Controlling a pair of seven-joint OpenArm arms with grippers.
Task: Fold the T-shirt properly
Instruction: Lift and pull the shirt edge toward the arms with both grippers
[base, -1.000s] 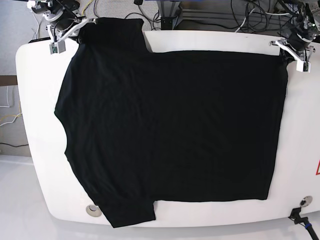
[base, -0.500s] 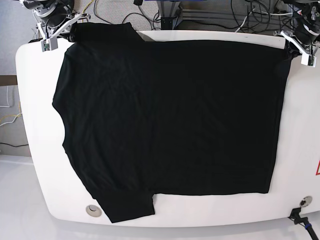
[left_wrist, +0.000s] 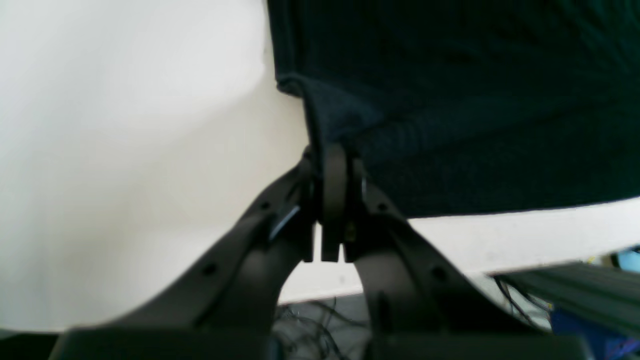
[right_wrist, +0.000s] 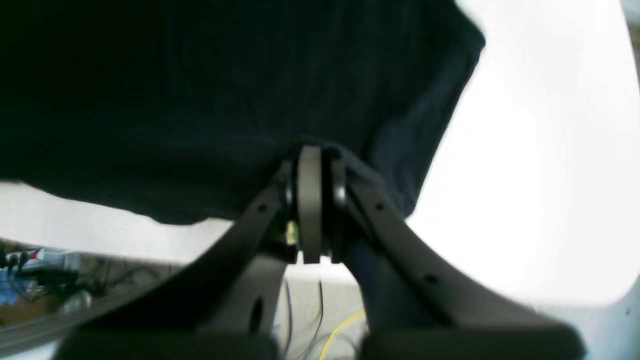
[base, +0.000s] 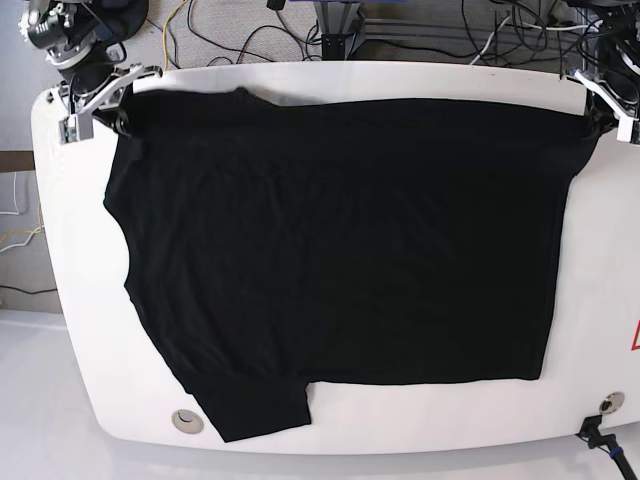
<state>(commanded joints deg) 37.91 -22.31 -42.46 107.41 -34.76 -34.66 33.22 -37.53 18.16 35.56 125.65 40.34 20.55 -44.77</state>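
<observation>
The black T-shirt (base: 340, 250) lies spread over the white table (base: 60, 300), with one sleeve at the near left. My left gripper (base: 597, 113) is shut on the shirt's far right corner; in the left wrist view the gripper (left_wrist: 332, 165) pinches a fold of the black T-shirt (left_wrist: 475, 100). My right gripper (base: 118, 108) is shut on the far left corner; in the right wrist view the gripper (right_wrist: 311, 160) clamps the edge of the T-shirt (right_wrist: 200, 100). The far edge is stretched straight between the two grippers.
Cables (base: 250, 35) and a dark frame (base: 340, 20) lie beyond the table's far edge. A round hole (base: 187, 421) is in the table's near left. A black connector (base: 597, 432) sits at the near right corner.
Both grippers have pulled apart sideways and back over the table, the right one to the far left corner. The far edge of the shirt is now drawn flat and straight.
</observation>
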